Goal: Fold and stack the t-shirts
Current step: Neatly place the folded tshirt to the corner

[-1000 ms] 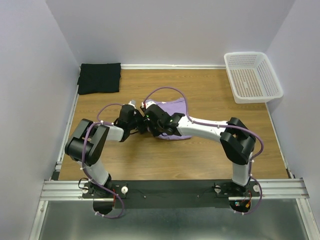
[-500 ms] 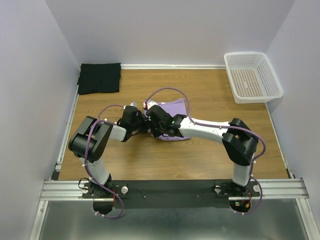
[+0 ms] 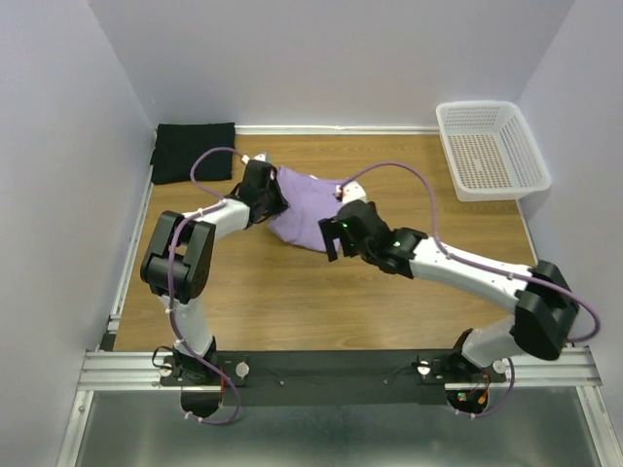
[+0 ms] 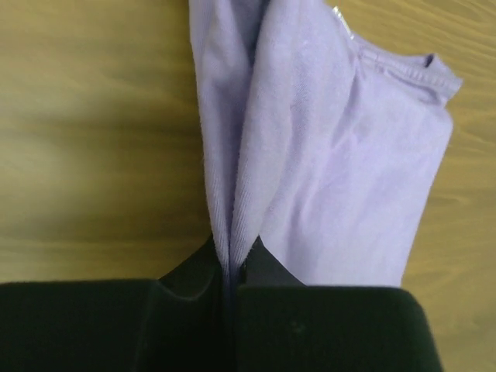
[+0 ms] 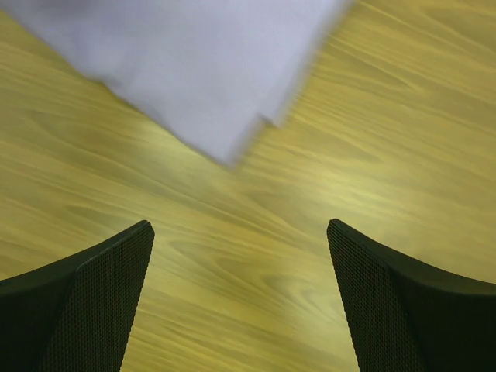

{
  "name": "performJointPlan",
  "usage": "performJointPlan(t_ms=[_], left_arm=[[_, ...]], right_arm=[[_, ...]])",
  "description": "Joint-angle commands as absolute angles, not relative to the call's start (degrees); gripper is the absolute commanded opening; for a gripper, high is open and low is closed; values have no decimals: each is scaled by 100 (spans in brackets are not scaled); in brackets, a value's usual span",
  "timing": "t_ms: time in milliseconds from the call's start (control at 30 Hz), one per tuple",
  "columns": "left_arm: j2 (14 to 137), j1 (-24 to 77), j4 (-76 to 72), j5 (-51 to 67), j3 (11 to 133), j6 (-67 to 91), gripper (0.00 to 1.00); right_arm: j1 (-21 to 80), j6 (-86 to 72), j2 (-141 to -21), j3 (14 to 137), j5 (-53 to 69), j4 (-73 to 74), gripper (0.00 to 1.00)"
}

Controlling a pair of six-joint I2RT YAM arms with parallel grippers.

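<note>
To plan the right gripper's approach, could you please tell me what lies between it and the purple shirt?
Only bare wooden table shows between the open right gripper and the purple shirt, whose corner is nearest, in the right wrist view.

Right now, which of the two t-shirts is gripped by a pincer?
The lavender t-shirt, in the left pincer; the black t-shirt lies untouched in the far corner.

I note: lavender shirt [image 4: 341, 178] soft, matt knit cloth; table [image 5: 310, 170] smooth, slightly glossy wood; basket [image 3: 527, 146] perforated white plastic.
</note>
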State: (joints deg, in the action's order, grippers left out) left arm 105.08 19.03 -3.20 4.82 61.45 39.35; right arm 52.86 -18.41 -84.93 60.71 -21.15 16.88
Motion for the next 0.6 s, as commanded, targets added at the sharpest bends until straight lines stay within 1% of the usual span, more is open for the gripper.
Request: performJointPlan(t_ms=[0,33,133,200,267,333,400,433,567], left_arm=[[10801,1565,781,-395,7056,2498,0],[10924,1469,974,-570,7458,2357,0],[11337,1310,1361,-1010,8426,1759,0],[11740,1240,1607,-1334,9206,1356,0],[11987,1125,1661,-1511,9657,1083,0],[12347,1020,1617,-1774,10288,531,0],[12759,906,1713,-2011,10747,282,0],[12892,844,1757,-2056,11219,229,0],[13438,686,1688,-2310,12101,-305,0]], right_arm=[[5168,-1995,-7719,5407,-2970,2170,100],[5159,-2082,-7360,5127,-2988,2197,100],[5124,-2241,-6892,4739,-3050,2294,100],[5107,-2337,-6567,4624,-3076,2320,100],[5089,-2347,-6434,4579,-3033,2347,100],[5071,-2303,-6425,4614,-2954,2382,100],[5063,-2242,-6495,4666,-2910,2434,100],[5071,-2215,-6539,4693,-2892,2461,100],[5062,-2145,-6776,4939,-2629,2645,100]])
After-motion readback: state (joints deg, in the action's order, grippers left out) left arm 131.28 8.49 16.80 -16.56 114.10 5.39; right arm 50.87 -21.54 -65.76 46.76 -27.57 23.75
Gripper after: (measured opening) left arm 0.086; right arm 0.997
